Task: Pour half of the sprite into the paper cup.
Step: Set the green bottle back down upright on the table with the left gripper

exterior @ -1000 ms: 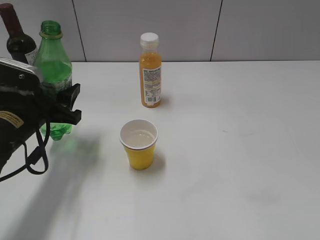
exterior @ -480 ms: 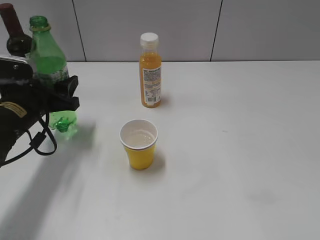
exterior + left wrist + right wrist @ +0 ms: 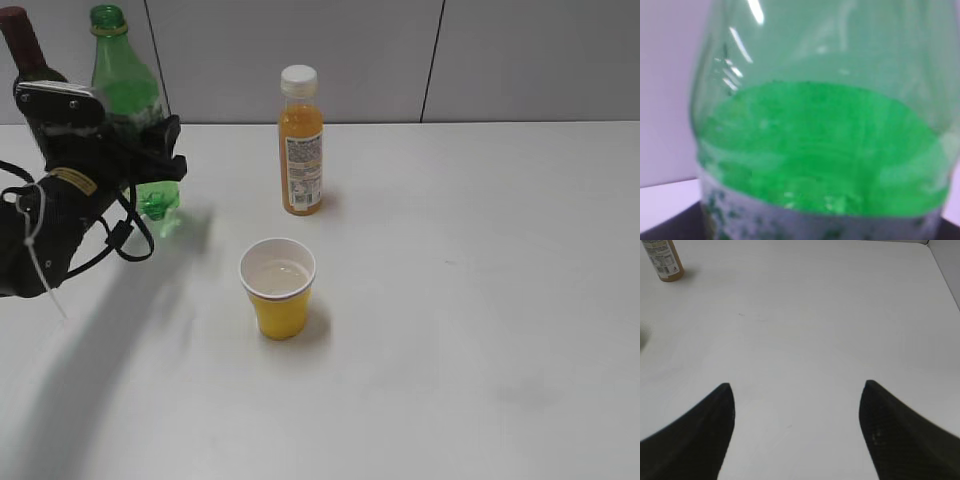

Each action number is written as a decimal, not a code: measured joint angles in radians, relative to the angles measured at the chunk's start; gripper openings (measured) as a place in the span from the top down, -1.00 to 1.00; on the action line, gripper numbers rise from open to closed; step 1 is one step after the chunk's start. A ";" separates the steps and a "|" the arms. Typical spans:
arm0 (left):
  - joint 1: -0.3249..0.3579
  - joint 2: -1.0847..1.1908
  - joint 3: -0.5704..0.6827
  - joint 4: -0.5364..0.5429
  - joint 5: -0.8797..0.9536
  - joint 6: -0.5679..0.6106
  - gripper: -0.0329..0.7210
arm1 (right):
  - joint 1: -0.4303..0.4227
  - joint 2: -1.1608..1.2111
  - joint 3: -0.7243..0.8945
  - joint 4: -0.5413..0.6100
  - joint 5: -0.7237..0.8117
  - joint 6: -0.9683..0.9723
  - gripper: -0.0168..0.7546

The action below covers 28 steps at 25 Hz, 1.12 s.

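Observation:
The sprite [image 3: 128, 95], a green plastic bottle without a cap, is held off the table at the far left, roughly upright and tilted a little. My left gripper [image 3: 150, 160] is shut on its middle. The bottle fills the left wrist view [image 3: 815, 140], with green liquid up to about half the frame. The yellow paper cup [image 3: 279, 290] stands upright mid-table, right of and nearer than the bottle, with some clear liquid inside. My right gripper [image 3: 796, 390] is open and empty over bare table; it does not show in the exterior view.
An orange juice bottle [image 3: 301, 142] with a white cap stands behind the cup, also in the right wrist view [image 3: 662, 260]. A dark wine bottle [image 3: 25, 50] stands at the far left behind my left arm. The white table [image 3: 480, 280] meets a grey wall.
My left gripper has carried the sprite toward the wall and a little to the right. The cup and the other bottles have not moved.

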 joint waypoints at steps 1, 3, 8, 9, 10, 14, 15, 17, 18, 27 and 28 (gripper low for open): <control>0.000 0.015 -0.021 0.000 0.000 0.000 -0.30 | 0.000 0.000 0.000 0.000 0.000 0.000 -0.56; 0.000 0.042 -0.054 0.000 0.000 0.000 -0.30 | 0.000 0.000 0.000 0.000 0.000 0.000 -0.56; 0.000 0.088 -0.098 -0.003 0.000 0.000 -0.30 | 0.000 0.000 0.000 0.000 0.000 0.000 -0.55; 0.000 0.093 -0.100 -0.003 0.000 0.000 -0.30 | 0.000 0.000 0.000 0.000 0.000 0.000 -0.56; 0.000 0.098 -0.102 -0.003 -0.001 0.000 -0.30 | 0.000 0.000 0.000 0.000 0.000 0.000 -0.56; 0.000 0.115 -0.102 -0.003 -0.001 0.000 -0.30 | 0.000 0.000 0.000 0.000 0.000 0.000 -0.56; 0.000 0.116 -0.102 -0.004 -0.002 0.000 -0.30 | 0.000 0.000 0.000 0.000 0.000 0.000 -0.56; 0.000 0.116 -0.102 -0.004 -0.003 0.000 -0.30 | 0.000 0.000 0.000 0.000 0.000 0.000 -0.56; 0.000 0.116 -0.102 -0.004 -0.003 0.000 -0.30 | 0.000 0.000 0.000 0.000 0.000 0.000 -0.56; 0.000 0.116 -0.096 -0.006 -0.010 0.000 -0.59 | 0.000 0.000 0.000 0.000 0.000 0.000 -0.56; 0.000 0.115 -0.091 -0.006 -0.023 0.000 -0.69 | 0.000 0.000 0.000 0.000 0.000 0.000 -0.56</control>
